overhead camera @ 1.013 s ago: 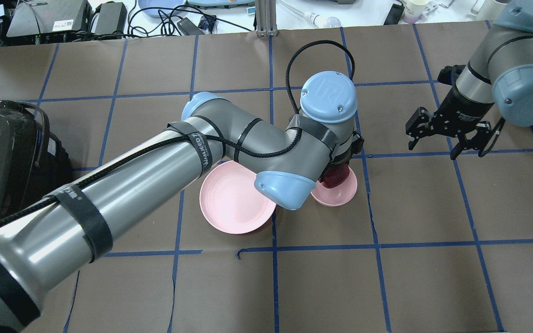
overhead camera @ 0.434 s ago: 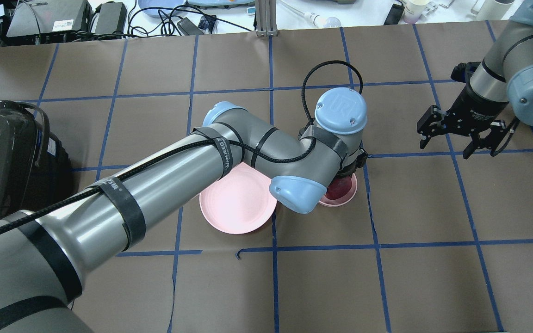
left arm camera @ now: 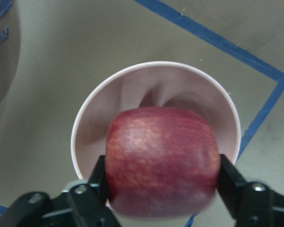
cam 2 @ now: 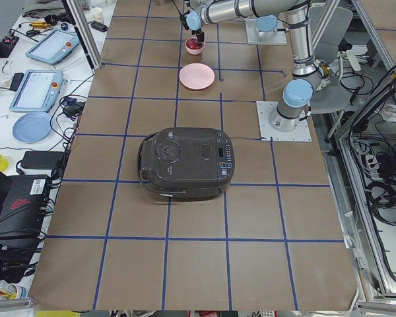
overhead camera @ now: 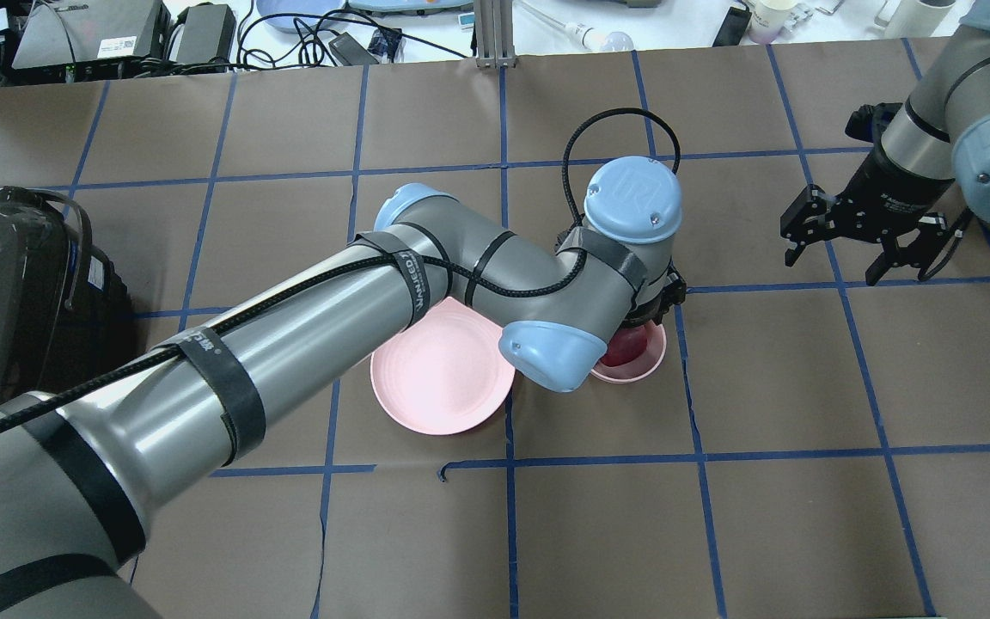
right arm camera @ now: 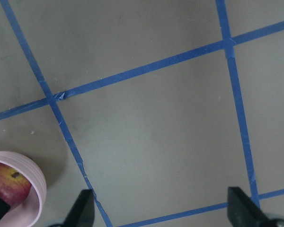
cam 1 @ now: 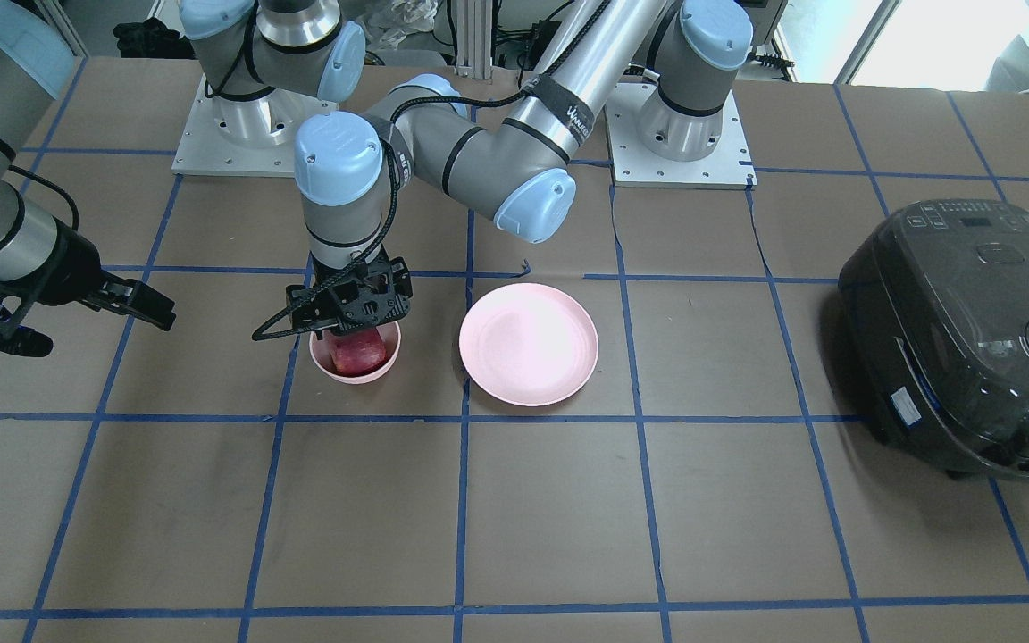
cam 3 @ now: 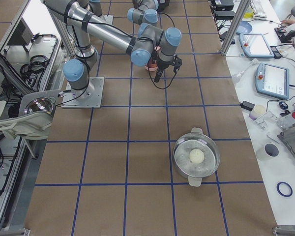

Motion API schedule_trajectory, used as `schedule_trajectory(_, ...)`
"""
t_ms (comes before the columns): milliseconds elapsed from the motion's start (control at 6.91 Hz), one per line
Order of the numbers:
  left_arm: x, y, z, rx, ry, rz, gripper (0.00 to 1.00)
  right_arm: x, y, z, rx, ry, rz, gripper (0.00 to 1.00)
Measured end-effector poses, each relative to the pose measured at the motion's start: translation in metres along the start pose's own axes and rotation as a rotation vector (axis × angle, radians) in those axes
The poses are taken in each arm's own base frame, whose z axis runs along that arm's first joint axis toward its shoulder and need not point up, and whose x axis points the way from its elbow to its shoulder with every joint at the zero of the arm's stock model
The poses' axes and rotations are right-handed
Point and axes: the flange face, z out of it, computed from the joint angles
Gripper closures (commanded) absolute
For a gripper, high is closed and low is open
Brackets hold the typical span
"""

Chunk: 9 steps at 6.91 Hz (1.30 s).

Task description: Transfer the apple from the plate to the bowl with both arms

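Observation:
The dark red apple [cam 1: 356, 351] sits partly inside the small pink bowl [cam 1: 336, 368], still between my left gripper's [cam 1: 355, 338] opened fingers. In the left wrist view the apple [left arm camera: 161, 156] fills the gap between both black fingers [left arm camera: 97, 182] above the bowl [left arm camera: 180, 90]. From overhead the left wrist hides most of the apple [overhead camera: 624, 346] and bowl [overhead camera: 645, 365]. The wide pink plate [cam 1: 528, 344] lies bare beside the bowl. My right gripper [overhead camera: 856, 258] hangs open and empty, away from the bowl, whose rim [right arm camera: 35, 189] shows at its camera's corner.
A dark rice cooker [cam 1: 970, 330] stands at the table end on my left side, also seen overhead [overhead camera: 14, 292]. A metal pot [cam 3: 196, 157] sits at the table's other end. Blue tape lines grid the brown table.
My left arm has lowered, bringing the apple down into the bowl. My right gripper has drawn back to the right, farther from the bowl, still open.

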Motion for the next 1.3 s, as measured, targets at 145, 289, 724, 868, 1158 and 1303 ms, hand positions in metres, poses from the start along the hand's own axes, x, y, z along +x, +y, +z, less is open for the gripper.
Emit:
schedule_trajectory(145,-0.011,-0.017,-0.026,-0.007,-0.016,0.059,0.00,-0.003,0.001,-0.021,0.023,0.001,-0.003,0.00)
schedule_trajectory(289,-0.026,-0.034,-0.063,-0.019,-0.033,0.115,0.00,-0.007,0.007,-0.051,0.042,-0.001,-0.009,0.00)
schedule_trajectory(724,-0.085,-0.040,-0.191,-0.043,-0.057,0.325,0.00,-0.053,0.042,-0.114,0.081,-0.004,-0.056,0.00)
schedule_trajectory(868,-0.112,-0.037,-0.227,-0.045,-0.061,0.377,0.00,-0.078,0.059,-0.121,0.098,0.004,-0.088,0.00)
schedule_trajectory(1158,-0.177,-0.066,-0.276,-0.040,-0.073,0.424,0.00,-0.112,0.090,-0.132,0.129,0.020,-0.124,0.00)
schedule_trajectory(1303,-0.211,-0.097,-0.289,-0.021,-0.077,0.416,0.00,-0.118,0.098,-0.135,0.136,0.029,-0.133,0.00)
